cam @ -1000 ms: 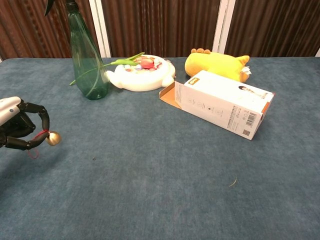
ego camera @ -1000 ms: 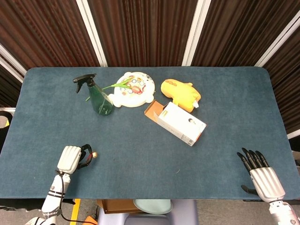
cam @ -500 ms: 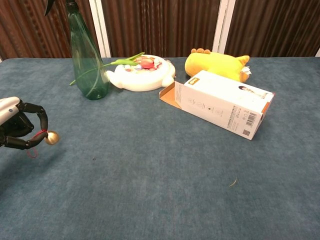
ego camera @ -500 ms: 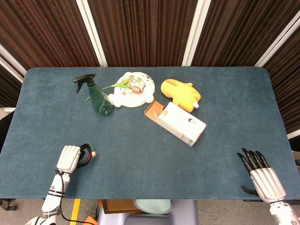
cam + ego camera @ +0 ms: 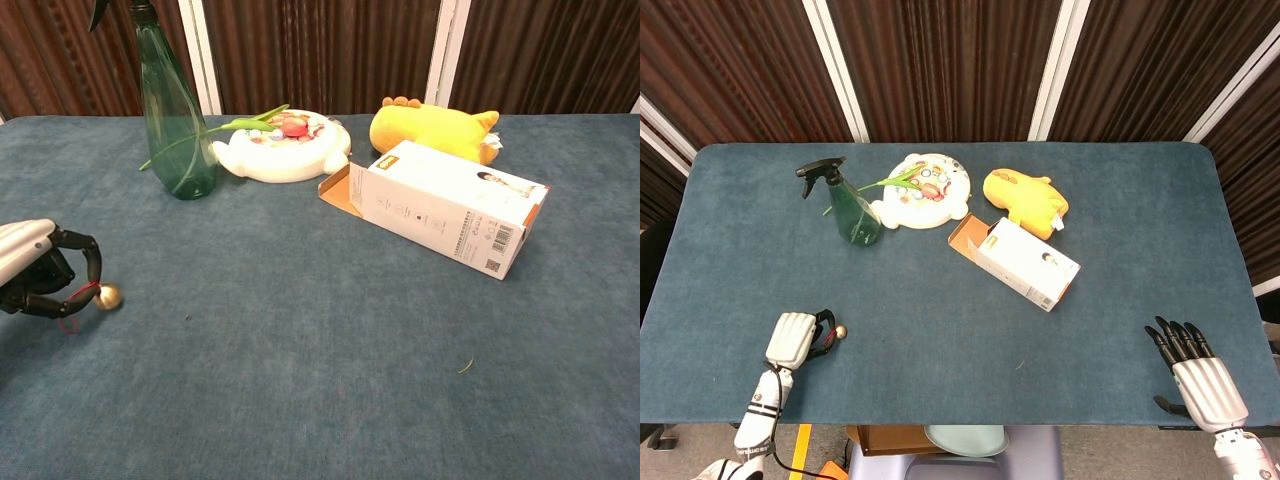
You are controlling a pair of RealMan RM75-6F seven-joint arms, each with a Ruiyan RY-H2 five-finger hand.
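Near the tabletop's (image 5: 940, 330) front-left corner, your left robot hand (image 5: 792, 338) pinches the small brass bell (image 5: 107, 296) by its red string; thin grip, could slip. Right robot hand (image 5: 1200, 378) open, idle.

Each hand (image 5: 792, 338) has a white ribbed back and black fingers (image 5: 1178, 338).

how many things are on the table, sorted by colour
Green: 1, the spray bottle
White: 2, the round toy plate and the carton
Yellow: 1, the plush toy
Gold: 1, the small bell pinched by the left hand
Red: 1, the tulip
Total: 6
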